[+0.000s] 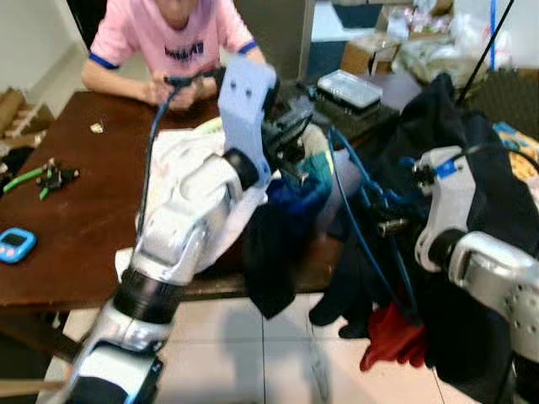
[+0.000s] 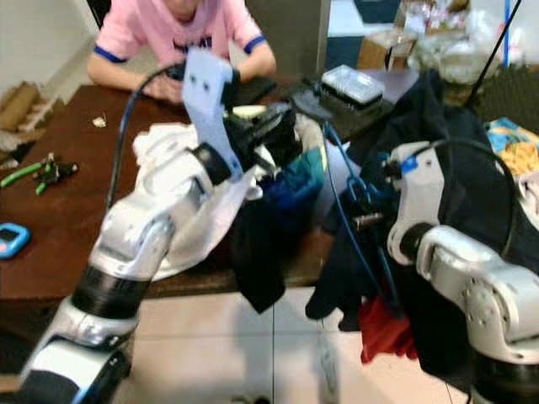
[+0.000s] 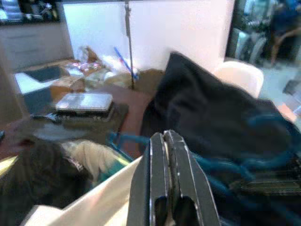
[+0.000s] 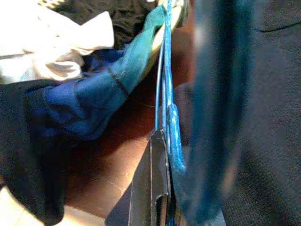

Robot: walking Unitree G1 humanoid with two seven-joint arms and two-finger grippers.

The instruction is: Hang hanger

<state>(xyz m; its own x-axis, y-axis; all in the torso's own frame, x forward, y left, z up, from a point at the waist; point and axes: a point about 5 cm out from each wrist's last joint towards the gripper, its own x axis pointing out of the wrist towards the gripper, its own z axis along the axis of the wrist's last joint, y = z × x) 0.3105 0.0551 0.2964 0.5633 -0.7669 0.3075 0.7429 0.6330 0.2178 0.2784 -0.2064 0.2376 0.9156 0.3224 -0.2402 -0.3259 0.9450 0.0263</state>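
One blue hanger [image 4: 165,89] runs lengthwise away from the clamped right gripper [image 4: 162,141]

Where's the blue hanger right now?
The blue hanger is right of centre in the head views, off the wooden table's right edge, between the clothes pile and the dark garment, pinched in the right pincer.

Dark brown wooden counter [image 1: 76,227] stands on pale tiled floor [image 1: 253,353]. White wall [image 3: 188,42] behind. White chair [image 3: 237,77] beside counter. Cardboard boxes [image 1: 370,50] at rear. Lighting bright, even.
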